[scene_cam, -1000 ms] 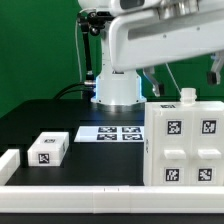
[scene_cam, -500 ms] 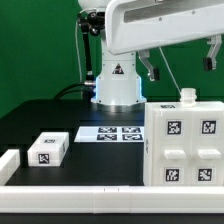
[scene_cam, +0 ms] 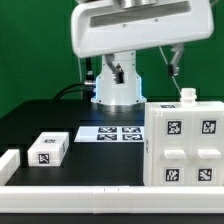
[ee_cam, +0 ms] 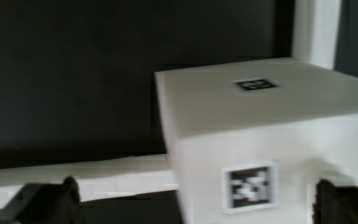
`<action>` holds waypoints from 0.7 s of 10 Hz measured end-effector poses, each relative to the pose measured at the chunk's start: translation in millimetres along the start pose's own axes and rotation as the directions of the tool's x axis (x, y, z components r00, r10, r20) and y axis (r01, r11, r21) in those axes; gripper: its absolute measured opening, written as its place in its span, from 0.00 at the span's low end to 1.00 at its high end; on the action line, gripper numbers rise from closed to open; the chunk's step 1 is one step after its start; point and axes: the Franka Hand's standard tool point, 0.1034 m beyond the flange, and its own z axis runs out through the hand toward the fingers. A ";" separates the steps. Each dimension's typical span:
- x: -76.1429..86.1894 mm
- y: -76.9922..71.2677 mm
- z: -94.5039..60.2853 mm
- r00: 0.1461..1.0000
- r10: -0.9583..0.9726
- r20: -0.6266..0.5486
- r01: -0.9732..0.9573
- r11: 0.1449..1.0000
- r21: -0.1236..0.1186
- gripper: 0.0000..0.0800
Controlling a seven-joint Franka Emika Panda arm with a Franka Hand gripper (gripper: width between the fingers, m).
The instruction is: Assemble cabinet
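Note:
The cabinet (scene_cam: 185,145) is a large white boxy body with square tags, standing at the exterior view's right on the black table. A small white peg (scene_cam: 187,96) sticks up from its top. My gripper (scene_cam: 145,66) hangs high above the table, over the cabinet's left edge. It is open and empty, with its dark fingers (scene_cam: 173,60) spread wide. In the wrist view the cabinet (ee_cam: 247,120) fills the middle below the gripper (ee_cam: 197,205). It shows one tag on top and one on its side. The fingertips (ee_cam: 51,200) stand far apart, the left one beside it and the right one above it, not touching it.
A small white tagged block (scene_cam: 47,149) lies at the left, and another white piece (scene_cam: 8,163) lies at the far left edge. The marker board (scene_cam: 112,133) lies flat before the robot base (scene_cam: 117,92). A long low white bar (scene_cam: 70,190) runs along the front.
The arm's hand has swung from the exterior view's right toward the left and sits over the middle. The gripper stays open. The parts on the table have not moved.

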 end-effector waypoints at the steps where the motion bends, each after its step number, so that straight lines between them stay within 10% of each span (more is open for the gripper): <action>1: -0.5 0.0 1.9 1.000 0.009 -0.001 -0.009 1.000 0.011 0.81; 5: -0.5 -1.6 2.5 1.000 0.005 0.000 -0.005 1.000 0.010 0.81; 7: -17.4 24.8 6.9 1.000 0.018 0.021 -0.018 1.000 -0.007 0.81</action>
